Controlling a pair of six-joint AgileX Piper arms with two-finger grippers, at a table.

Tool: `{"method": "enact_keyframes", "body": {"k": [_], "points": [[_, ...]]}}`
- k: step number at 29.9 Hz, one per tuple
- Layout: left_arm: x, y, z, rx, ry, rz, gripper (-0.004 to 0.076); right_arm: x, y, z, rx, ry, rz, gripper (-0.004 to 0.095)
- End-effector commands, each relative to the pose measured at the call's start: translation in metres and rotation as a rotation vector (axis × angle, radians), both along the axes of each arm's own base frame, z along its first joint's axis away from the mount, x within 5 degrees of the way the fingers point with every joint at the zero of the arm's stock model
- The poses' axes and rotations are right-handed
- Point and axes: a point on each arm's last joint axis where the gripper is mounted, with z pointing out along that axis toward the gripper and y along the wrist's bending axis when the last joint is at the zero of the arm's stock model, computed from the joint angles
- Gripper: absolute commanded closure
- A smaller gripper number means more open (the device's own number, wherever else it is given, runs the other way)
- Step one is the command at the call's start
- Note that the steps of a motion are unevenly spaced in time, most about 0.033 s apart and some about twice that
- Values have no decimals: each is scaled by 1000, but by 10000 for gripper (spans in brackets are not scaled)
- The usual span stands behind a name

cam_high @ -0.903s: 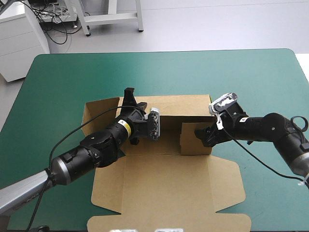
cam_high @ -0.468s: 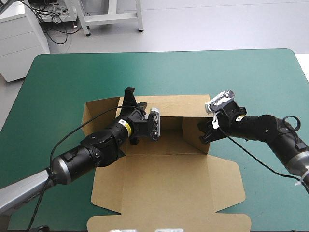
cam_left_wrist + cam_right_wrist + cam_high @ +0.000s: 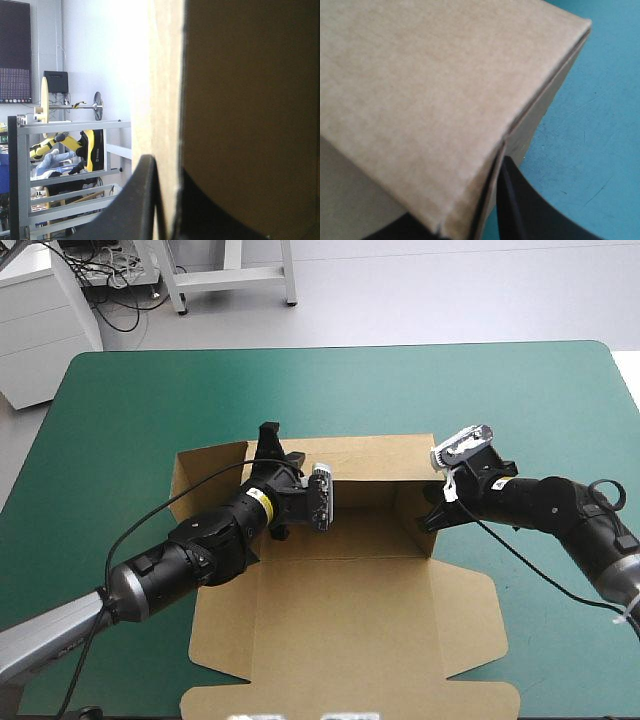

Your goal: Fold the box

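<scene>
The brown box [image 3: 340, 610] lies mid-table, its back wall [image 3: 370, 455] raised and its lid panel flat toward the near edge. My left gripper [image 3: 268, 440] is at the left part of the back wall. In the left wrist view the board's edge [image 3: 167, 100] stands between its black fingers [image 3: 142, 200], shut on it. My right gripper [image 3: 428, 518] is at the box's right end, where a side flap [image 3: 432, 490] stands upright. In the right wrist view layered board [image 3: 445, 100] sits between the nearly closed fingers [image 3: 522, 210].
Bare teal-green cover [image 3: 120, 420] surrounds the box on the far side and on both sides. The lid's side flaps [image 3: 475, 625] lie flat and reach toward the near edge. The left arm lies across the box's left side.
The right gripper swung the side flap from lying inward to upright at the box's right end, and its fingers came together on the board. The left arm held still.
</scene>
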Motion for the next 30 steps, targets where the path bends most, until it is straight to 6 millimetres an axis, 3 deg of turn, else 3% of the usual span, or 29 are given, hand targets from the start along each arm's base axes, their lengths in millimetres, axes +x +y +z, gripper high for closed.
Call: {"method": "enact_keyframes", "body": {"k": [1, 6, 10, 15, 21, 30], "points": [[-5, 7, 1, -43, 62, 76, 639, -7, 7, 13, 82, 24, 12, 929], [-14, 14, 22, -116, 14, 44, 373, -5, 6, 14, 117, 22, -44, 929], [-28, 20, 41, -180, -18, 26, 230, -1, 4, 17, 145, -8, -96, 927], [-48, 19, 58, -226, -32, -8, 216, 3, 1, 20, 144, -41, -136, 927], [-74, 4, 80, -230, -30, -48, 216, 6, -4, 19, 135, -49, -218, 927], [-114, -10, 105, -236, 78, -110, 244, 10, -8, 23, 126, -104, -254, 927]]}}
